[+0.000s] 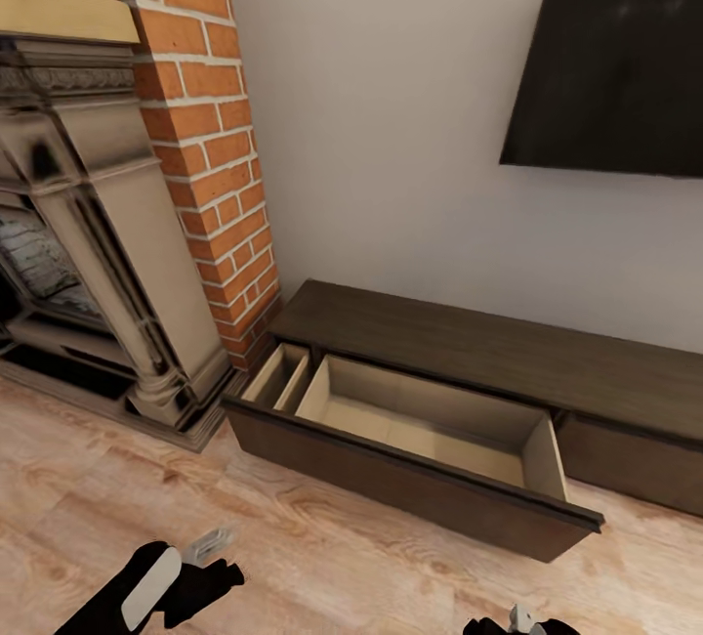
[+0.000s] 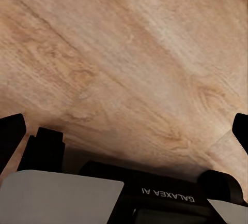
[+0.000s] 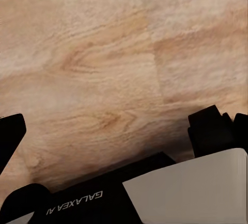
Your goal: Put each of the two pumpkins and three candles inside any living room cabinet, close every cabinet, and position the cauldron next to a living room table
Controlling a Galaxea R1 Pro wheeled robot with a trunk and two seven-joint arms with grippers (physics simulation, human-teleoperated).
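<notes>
Left gripper hangs near open cabinet.

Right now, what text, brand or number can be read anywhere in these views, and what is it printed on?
"GALAXEA AI", upside down, on the dark body of the left arm in the left wrist view.
"GALAXEA AI", upside down, on the right arm in the right wrist view.
The head view holds no readable text.

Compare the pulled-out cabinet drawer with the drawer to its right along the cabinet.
The open drawer stands pulled out over the wood floor, showing pale, empty insides; the right drawer sits pushed in, with just its dark front showing. The open drawer's front juts forward of the cabinet; the right drawer's front lies back under the top. Both have dark-brown, handle-less fronts.
</notes>
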